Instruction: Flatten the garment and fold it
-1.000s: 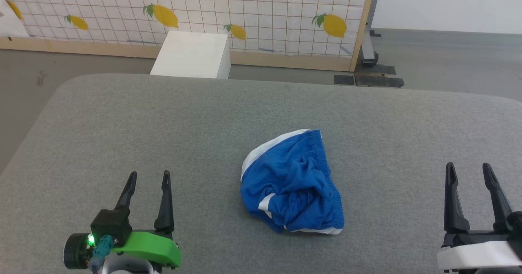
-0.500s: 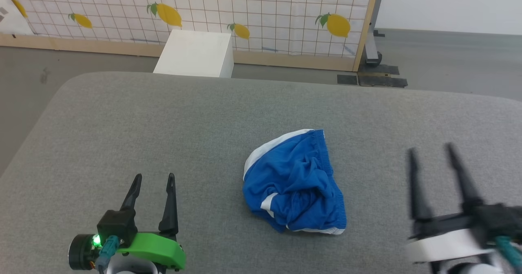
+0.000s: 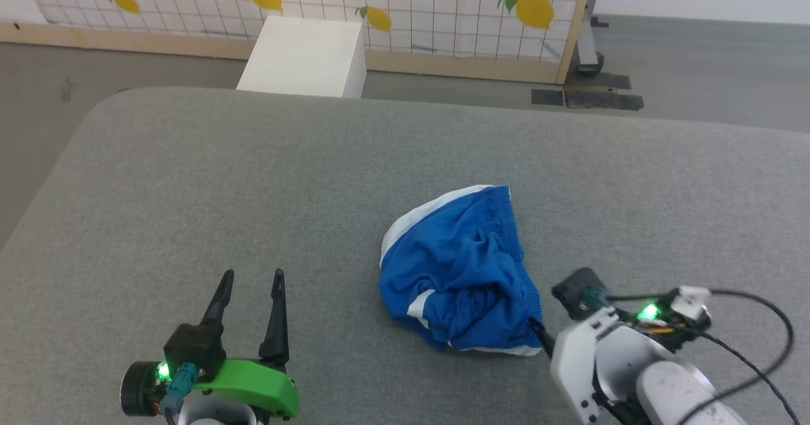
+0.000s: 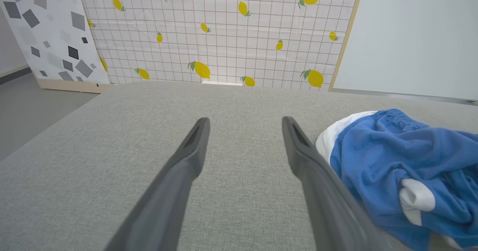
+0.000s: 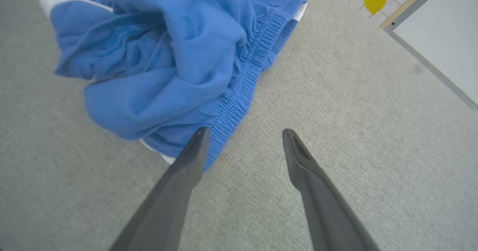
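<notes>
**Colleague:** What does the head view show?

**Me:** A grey fabric-covered tabletop (image 3: 190, 178). The blue sports shorts (image 3: 459, 273) lie on it in a wrinkled heap, just right of centre, with white trim at the far left edge and along the near hem. My left tool (image 3: 253, 274) is at the lower left, well apart from the shorts, with its fingers spread and nothing in them. My right arm (image 3: 607, 355) reaches to the heap's near right corner, and its wrist hides most of the fingers. Beyond the tabletop are a white box (image 3: 304, 58) and a lemon-print screen (image 3: 443, 1).

**Colleague:** And the left wrist view?

**Me:** Two dark fingers held wide apart over bare grey cloth, with nothing between them. The shorts lie to their right.

**Colleague:** The right wrist view?

**Me:** My right tool (image 5: 245, 131) is wide open and holds nothing. One fingertip overlaps the gathered elastic edge (image 5: 242, 86) at the heap's corner, and the other is over bare tabletop. I cannot tell whether the tip touches the fabric.

**Colleague:** What could go wrong?

**Me:** The heap is several floppy layers. If I close here, I judge I could pinch a whole clump, and the bundle would then drag along without opening out. With so little fabric between the fingers, the thin edge might also slip free. If I come in too low, the tips could snag the tabletop's cover.
</notes>
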Robot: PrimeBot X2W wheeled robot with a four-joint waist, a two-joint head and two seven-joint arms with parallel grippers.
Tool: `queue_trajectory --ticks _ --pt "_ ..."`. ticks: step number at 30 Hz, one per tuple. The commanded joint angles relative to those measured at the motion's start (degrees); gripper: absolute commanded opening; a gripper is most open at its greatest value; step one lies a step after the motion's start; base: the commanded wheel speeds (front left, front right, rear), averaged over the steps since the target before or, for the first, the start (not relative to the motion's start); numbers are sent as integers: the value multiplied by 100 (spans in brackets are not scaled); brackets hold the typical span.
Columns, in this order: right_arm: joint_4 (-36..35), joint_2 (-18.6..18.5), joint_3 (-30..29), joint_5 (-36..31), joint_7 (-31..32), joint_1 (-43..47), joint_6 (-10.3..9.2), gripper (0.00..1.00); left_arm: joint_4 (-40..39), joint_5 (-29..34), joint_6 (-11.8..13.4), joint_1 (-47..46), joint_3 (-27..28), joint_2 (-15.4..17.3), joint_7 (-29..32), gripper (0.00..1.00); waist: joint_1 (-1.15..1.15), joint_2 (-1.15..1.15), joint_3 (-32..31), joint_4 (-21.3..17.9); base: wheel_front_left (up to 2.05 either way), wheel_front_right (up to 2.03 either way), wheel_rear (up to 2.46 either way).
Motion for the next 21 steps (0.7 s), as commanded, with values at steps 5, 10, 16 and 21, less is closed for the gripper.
queue_trajectory --ticks 5,10,16,21 --pt "106 -241 880 1020 985 -655 19 100 47 -114 82 -165 -63 -24 -21 100 0 0 190 154 0 0 0" --pt "473 -653 1575 1439 1560 -1121 19 100 78 -199 127 -241 -114 -25 -21 100 0 0 332 271 0 0 0" --pt "1099 -764 2403 1666 1674 -1440 19 100 109 -258 166 -297 -131 -25 -21 100 0 0 450 343 0 0 0" --pt "1451 -689 2953 1880 1387 -1592 19 7 129 -286 198 -340 -149 -25 -21 100 0 0 491 356 0 0 0"
